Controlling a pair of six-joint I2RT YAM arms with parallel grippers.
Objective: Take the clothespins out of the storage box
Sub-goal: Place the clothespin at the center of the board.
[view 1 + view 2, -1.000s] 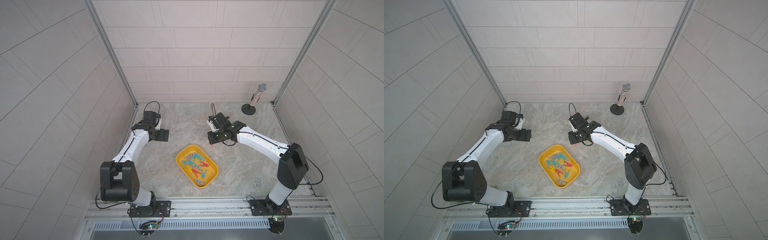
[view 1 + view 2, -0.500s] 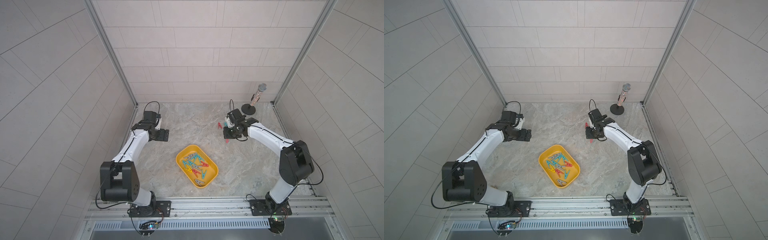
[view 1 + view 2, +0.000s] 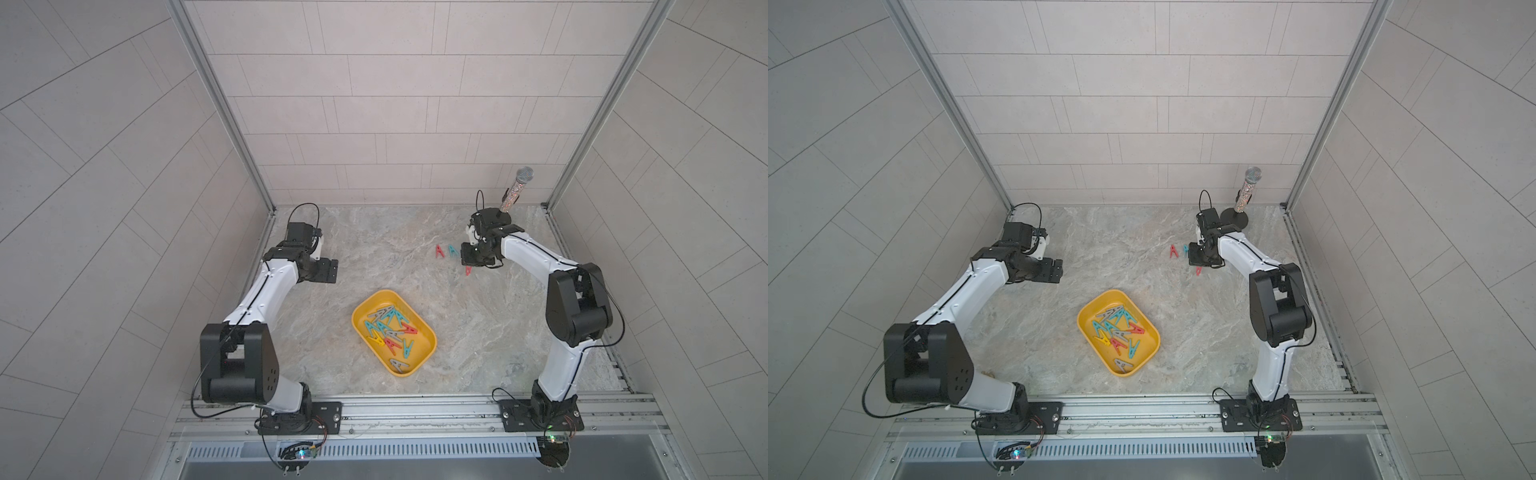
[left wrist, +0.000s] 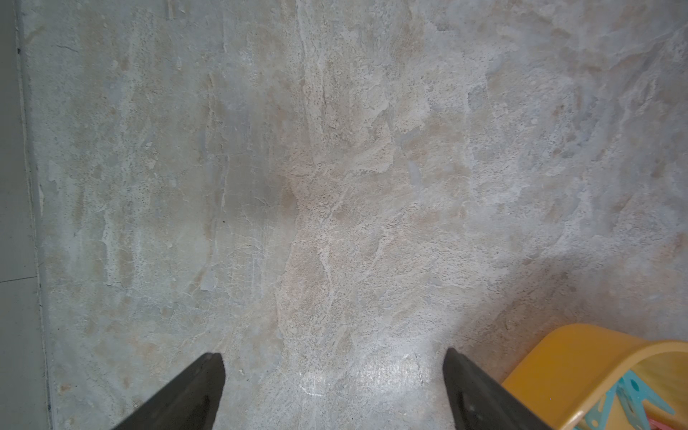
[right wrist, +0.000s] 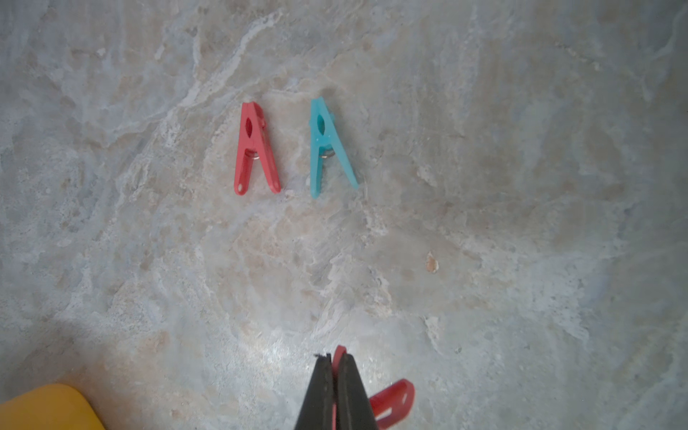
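The yellow storage box lies mid-table with several red, teal, grey and yellow clothespins in it. A red clothespin and a teal clothespin lie side by side on the marble at the back right. Just beside them my right gripper is shut on another red clothespin, low over the table. My left gripper stands open and empty at the back left, with a corner of the box beside it.
A glittery microphone on a round black stand stands in the back right corner, just behind my right wrist. Tiled walls close in the table on three sides. A metal rail runs along the front.
My right arm has swung from the middle of the table to the back right, carrying the red clothespin to beside the two lying there. The left arm has not moved.
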